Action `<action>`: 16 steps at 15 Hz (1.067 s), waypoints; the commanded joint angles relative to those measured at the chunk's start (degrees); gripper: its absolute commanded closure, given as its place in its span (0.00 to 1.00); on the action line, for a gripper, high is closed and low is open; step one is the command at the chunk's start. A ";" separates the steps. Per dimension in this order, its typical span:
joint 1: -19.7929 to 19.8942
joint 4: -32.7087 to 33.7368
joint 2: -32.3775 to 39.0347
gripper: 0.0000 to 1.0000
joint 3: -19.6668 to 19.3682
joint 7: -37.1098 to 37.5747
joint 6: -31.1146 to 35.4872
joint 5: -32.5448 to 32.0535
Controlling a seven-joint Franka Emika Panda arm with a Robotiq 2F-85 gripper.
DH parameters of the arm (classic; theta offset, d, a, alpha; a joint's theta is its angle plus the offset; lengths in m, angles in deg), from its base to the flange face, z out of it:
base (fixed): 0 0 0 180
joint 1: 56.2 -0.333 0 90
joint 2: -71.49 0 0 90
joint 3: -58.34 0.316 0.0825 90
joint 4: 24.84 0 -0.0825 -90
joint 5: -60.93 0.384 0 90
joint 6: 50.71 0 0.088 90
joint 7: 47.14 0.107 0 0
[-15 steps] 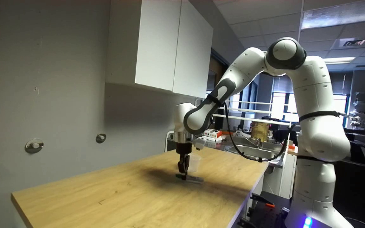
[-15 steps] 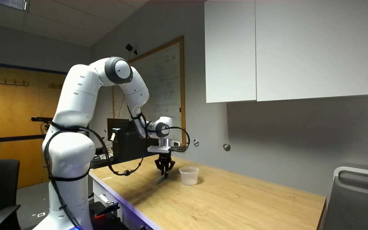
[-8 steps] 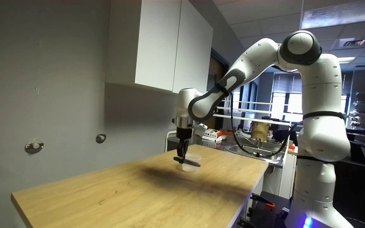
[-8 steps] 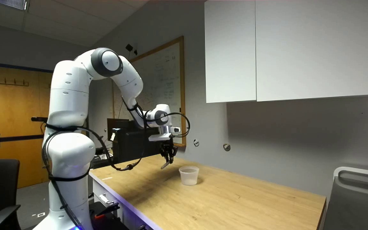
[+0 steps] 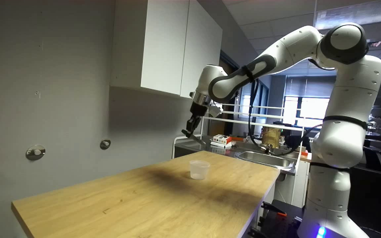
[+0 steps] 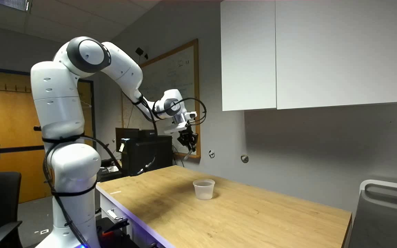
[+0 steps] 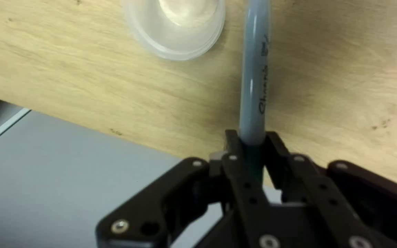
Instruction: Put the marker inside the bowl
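1. Above the desk (image 5: 117, 211), clear of its surface, the marker (image 7: 254, 72) is being gripped by the jaws, which are being pressed together around its dark green end; the pale barrel is being held out free, slanting downward.
2. On the desk, the bowl (image 6: 204, 190) is being shown upright in both exterior views; in the wrist view it is being cut off by the top edge and is being seen to the left of the marker, not under it.
3. By judgement, the carry is being done, with the placing not yet begun.
4. A sideways shift is being called for first, so that the free end is being centred over the bowl before any lowering.
5. A steeper marker is being advised, as a flatter one is more likely being caught across the rim.
6. A slow descent is being recommended, since so light-looking a bowl is probably being tipped easily.
7. Release is being best saved for when the free end is being seen below the rim.
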 commanded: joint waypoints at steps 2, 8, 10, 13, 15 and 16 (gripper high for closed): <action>2.27 0.14 -1.40 0.91 -1.84 -1.55 4.32 0.51; 2.04 0.40 4.14 0.91 -4.89 -8.65 9.53 7.94; 2.08 0.51 6.53 0.91 -5.14 -11.04 10.57 10.47; 2.49 1.00 10.42 0.91 -5.03 -14.61 11.96 14.10; 3.02 1.54 12.80 0.91 -4.69 -16.95 12.47 16.59; 3.31 1.73 13.71 0.91 -4.46 -17.87 12.58 17.58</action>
